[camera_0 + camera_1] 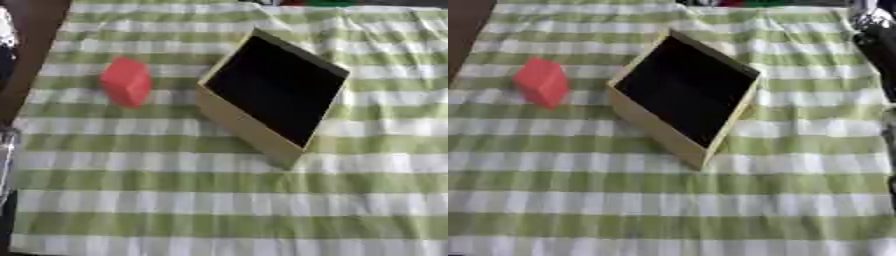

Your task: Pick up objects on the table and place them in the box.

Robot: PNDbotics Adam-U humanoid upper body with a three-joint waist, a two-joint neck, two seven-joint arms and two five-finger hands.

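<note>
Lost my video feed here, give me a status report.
Right arm dark at right edge, left arm at left edge, hands not visible. Red block on green striped cloth, left of the tan black-lined box, apart. Box looks empty. Nothing between.

Right arm (877,37): black casing, silver-white glints near top. Left arm (7,35): black, pale silvery patch; shapes blurred.

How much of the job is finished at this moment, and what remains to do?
Nothing looks done yet: the box shows only a dark inside, with no object visible in it. Nothing is in hand; no hand touches anything, and only arm parts show at the left and right edges, their fingers unclear. Left to do: the red block lies on the striped cloth to the box's left, waiting to be picked up and placed.
</note>
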